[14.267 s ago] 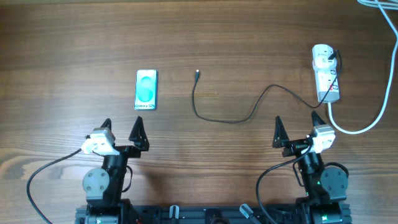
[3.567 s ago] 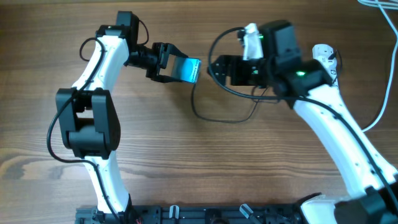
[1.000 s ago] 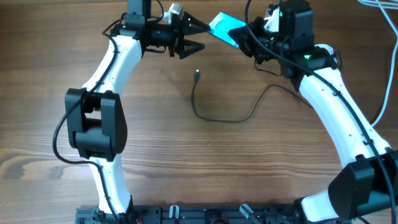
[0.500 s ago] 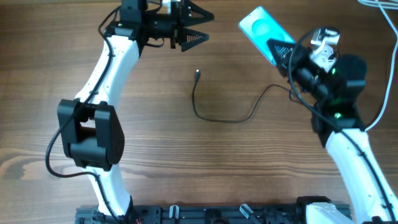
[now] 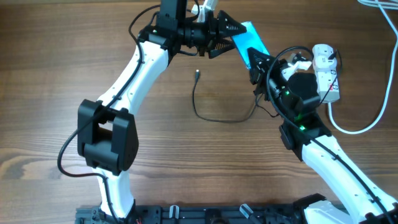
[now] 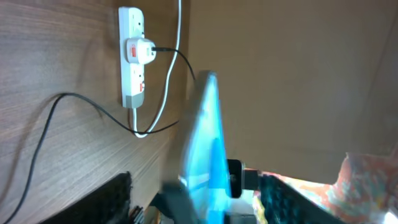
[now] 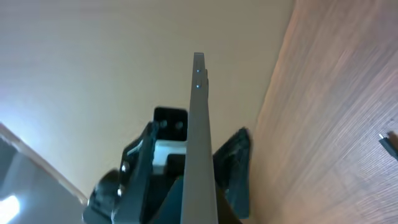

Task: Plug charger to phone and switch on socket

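Phone aloft left of the power strip (image 5: 326, 71); left claw (image 5: 235, 38) has just come in on it.

Half a second back the left claw stood well clear. Now its jaws, spread wide, sit either side of the phone (image 5: 252, 40) at the end farther from the power strip, and contact can't be made out. The right claw (image 5: 258, 62) is clamped on the nearer end, holding the phone tilted above the table (image 5: 62, 62). Judgement: a hand-off or re-grip is starting and plugging has not begun. The charger cable (image 5: 217, 119) lies slack on the table left of the power strip, its tip (image 5: 197, 73) free. No writing is legible, only a red mark on the power strip in the left wrist view.
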`<state>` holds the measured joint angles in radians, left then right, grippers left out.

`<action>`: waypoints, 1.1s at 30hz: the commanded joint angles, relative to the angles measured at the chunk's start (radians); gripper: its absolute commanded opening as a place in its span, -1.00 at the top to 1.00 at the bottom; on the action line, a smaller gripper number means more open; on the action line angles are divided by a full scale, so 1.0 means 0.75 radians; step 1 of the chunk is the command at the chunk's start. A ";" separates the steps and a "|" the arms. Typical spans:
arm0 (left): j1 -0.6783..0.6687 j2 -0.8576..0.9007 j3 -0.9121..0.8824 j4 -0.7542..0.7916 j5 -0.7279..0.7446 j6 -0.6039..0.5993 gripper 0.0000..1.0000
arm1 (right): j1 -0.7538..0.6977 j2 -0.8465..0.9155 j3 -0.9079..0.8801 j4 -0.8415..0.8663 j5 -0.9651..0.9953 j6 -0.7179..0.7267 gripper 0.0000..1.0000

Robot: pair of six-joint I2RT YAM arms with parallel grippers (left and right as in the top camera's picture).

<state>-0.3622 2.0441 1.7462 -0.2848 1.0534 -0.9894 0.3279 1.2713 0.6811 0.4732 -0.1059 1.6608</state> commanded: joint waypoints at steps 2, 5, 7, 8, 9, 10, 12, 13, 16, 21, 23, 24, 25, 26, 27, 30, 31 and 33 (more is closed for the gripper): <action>-0.028 -0.028 0.020 0.073 -0.038 -0.059 -0.17 | 0.008 0.080 0.017 0.058 0.041 0.134 0.91; -0.039 -0.028 0.020 0.077 -0.053 -0.060 -0.04 | 0.008 0.128 0.017 0.096 -0.013 0.172 0.91; -0.038 -0.028 0.020 0.077 -0.056 -0.059 0.02 | 0.008 0.134 0.017 0.111 -0.022 0.174 0.91; -0.038 -0.028 0.020 0.077 -0.058 -0.059 0.02 | 0.008 0.134 0.017 0.133 -0.030 0.174 0.91; -0.038 -0.028 0.020 0.077 -0.061 -0.059 0.02 | 0.008 0.134 0.017 0.165 -0.035 0.171 0.91; -0.038 -0.028 0.020 0.076 -0.067 -0.059 0.02 | 0.008 0.134 0.017 0.199 -0.042 0.164 0.91; -0.038 -0.028 0.020 0.076 -0.073 -0.060 0.02 | 0.008 0.134 0.017 0.226 -0.070 0.164 0.91; -0.038 -0.028 0.020 0.077 -0.076 -0.060 0.03 | 0.008 0.134 0.017 0.225 -0.105 0.164 0.91; -0.038 -0.028 0.020 0.076 -0.075 -0.060 0.10 | 0.008 0.134 0.017 0.216 -0.122 0.165 0.91; -0.038 -0.028 0.020 0.076 -0.080 -0.060 0.24 | 0.009 0.134 0.017 0.216 -0.169 0.196 0.91; -0.038 -0.028 0.020 0.076 -0.081 -0.060 0.30 | 0.009 0.134 0.017 0.216 -0.181 0.196 0.91; -0.038 -0.028 0.020 0.076 -0.081 -0.060 0.35 | 0.009 0.134 0.017 0.216 -0.193 0.195 0.92; -0.038 -0.028 0.020 0.076 -0.085 -0.060 0.38 | 0.009 0.134 0.017 0.216 -0.210 0.195 0.91; -0.038 -0.028 0.020 0.076 -0.091 -0.060 0.38 | 0.009 0.134 0.017 0.216 -0.222 0.195 0.91; -0.038 -0.028 0.020 0.076 -0.099 -0.063 0.39 | 0.009 0.134 0.017 0.215 -0.225 0.195 0.92; -0.038 -0.028 0.020 0.077 -0.120 -0.099 0.43 | 0.009 0.134 0.017 0.216 -0.233 0.195 0.91; -0.038 -0.028 0.020 0.076 -0.126 -0.099 0.42 | 0.009 0.134 0.017 0.216 -0.243 0.194 0.91; -0.038 -0.028 0.020 0.076 -0.135 -0.099 0.43 | 0.009 0.134 0.017 0.215 -0.266 0.181 0.91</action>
<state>-0.3862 2.0441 1.7462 -0.2386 0.9760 -1.0595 0.3256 1.3746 0.6811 0.6296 -0.2104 1.7988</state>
